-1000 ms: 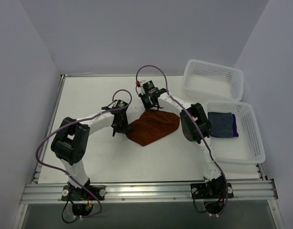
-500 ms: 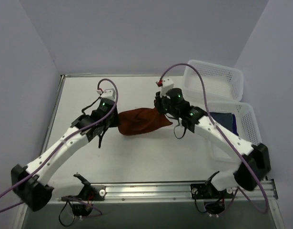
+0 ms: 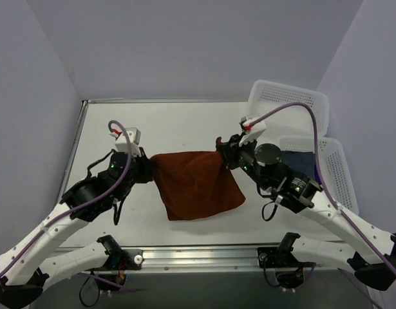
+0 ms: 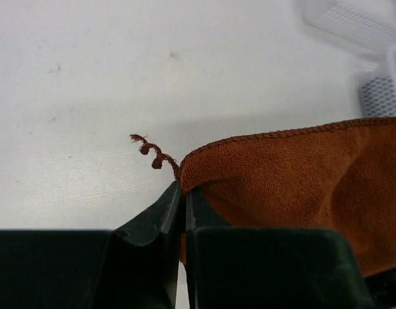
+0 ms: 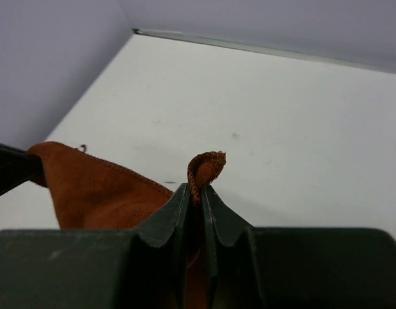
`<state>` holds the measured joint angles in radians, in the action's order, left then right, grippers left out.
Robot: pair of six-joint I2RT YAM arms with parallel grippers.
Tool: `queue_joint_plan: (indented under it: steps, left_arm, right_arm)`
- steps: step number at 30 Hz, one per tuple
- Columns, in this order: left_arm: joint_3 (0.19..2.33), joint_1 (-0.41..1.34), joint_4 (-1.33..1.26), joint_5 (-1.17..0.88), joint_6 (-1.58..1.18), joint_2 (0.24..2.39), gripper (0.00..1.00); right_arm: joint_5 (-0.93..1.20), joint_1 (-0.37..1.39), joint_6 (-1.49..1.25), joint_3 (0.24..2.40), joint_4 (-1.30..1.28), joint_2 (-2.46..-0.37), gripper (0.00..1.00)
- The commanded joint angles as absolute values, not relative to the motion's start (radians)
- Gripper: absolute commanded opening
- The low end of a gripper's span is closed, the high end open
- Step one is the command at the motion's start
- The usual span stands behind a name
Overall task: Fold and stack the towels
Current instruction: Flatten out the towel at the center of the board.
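Observation:
The rust orange-brown towel (image 3: 196,183) hangs spread above the table, stretched between both arms. My left gripper (image 3: 150,165) is shut on its left top corner (image 4: 185,168), where a loose thread curls out. My right gripper (image 3: 221,148) is shut on the right top corner (image 5: 204,168), which pokes up between the fingers. The towel's body (image 4: 301,187) sags below the taut top hem. In the nearer white basket (image 3: 342,199) at right lie the slate blue-grey towel (image 3: 299,166) and the deep purple towel (image 3: 317,168), partly hidden by my right arm.
A second white perforated basket (image 3: 289,106) stands at the back right, with nothing visible in it. The white table (image 3: 120,129) has raised edges and walls on the left and back. A metal rail (image 3: 198,256) runs along the near edge.
Both arms have swung toward the near side and risen, lifting the rust towel off the table. It went from lying crumpled to hanging spread wide between the two grippers.

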<state>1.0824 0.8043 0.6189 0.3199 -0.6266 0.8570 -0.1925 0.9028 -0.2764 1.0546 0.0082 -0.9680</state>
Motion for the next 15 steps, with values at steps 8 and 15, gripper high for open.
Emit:
queue_joint_plan:
  steps: [8,15]
  left_arm:
    - [1.158,0.372,0.525,0.138,-0.606,1.488,0.95]
    - [1.289,0.356,0.574,0.103,-0.574,1.573,0.94]
  right_arm:
    - [-0.011,0.511,-0.273,1.084,0.146,-1.547,0.33]
    - [-0.037,0.509,-0.259,1.309,-0.017,-1.764,1.0]
